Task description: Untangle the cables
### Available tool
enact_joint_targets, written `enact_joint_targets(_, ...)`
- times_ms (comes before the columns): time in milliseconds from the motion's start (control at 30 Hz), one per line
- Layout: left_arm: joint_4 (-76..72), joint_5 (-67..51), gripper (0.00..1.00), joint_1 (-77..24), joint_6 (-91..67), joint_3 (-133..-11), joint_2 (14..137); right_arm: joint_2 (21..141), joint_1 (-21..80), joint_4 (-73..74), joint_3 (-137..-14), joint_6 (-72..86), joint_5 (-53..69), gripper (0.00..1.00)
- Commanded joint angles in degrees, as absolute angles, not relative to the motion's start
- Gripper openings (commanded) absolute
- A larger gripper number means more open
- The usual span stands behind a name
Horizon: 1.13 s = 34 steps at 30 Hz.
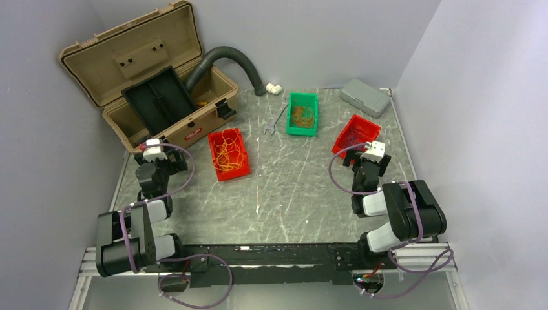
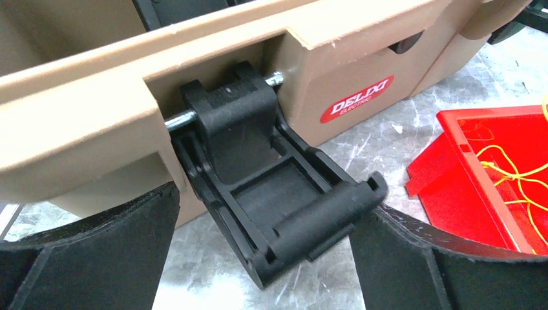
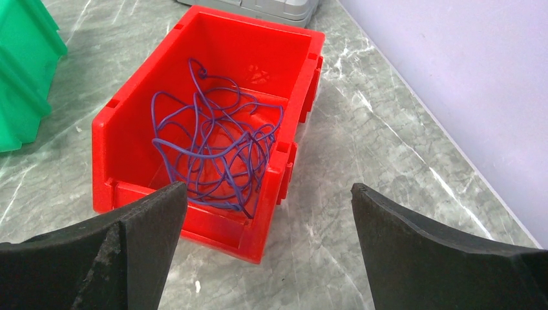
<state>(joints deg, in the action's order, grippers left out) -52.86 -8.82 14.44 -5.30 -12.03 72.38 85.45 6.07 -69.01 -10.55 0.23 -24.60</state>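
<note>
Both stand wide open and empty. The left end effector (image 2: 265, 208) could be snagged on the toolbox latch (image 2: 258, 161); the red bin (image 3: 258, 39) could be dragged with its cables (image 3: 223, 142) by the right end effector (image 3: 268, 192).

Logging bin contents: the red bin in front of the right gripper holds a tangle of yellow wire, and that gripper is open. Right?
Not quite. The wire in that red bin is purple, not yellow, as the right wrist view shows. The rest holds: the right gripper is open.
</note>
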Motion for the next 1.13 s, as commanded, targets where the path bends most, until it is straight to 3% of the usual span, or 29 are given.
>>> enact_joint_targets(0,-59.2,-2.9,1.00,11.8,-5.4,-9.7,69.8,85.6,5.9,-70.2,-11.8,1.3,-24.8,1.00)
enact_joint_targets(400,-72.3,5.8,1.00,5.8,-2.0,-6.3,76.4,85.6,5.9,-70.2,-11.8,1.3,-24.8,1.00)
enact_joint_targets(567,-66.7,4.0,0.99,5.1,-0.8,-9.6,76.8,85.6,5.9,-70.3,-11.8,1.3,-24.8,1.00)
enact_joint_targets(667,-59.7,-3.5,0.99,4.9,3.8,-13.1,76.7,85.5,5.8,-70.3,-11.8,1.3,-24.8,1.00)
enact_joint_targets(1100,-60.2,-4.3,0.99,4.4,4.7,-13.3,77.3,85.6,5.9,-70.2,-11.9,1.3,-24.8,1.00)
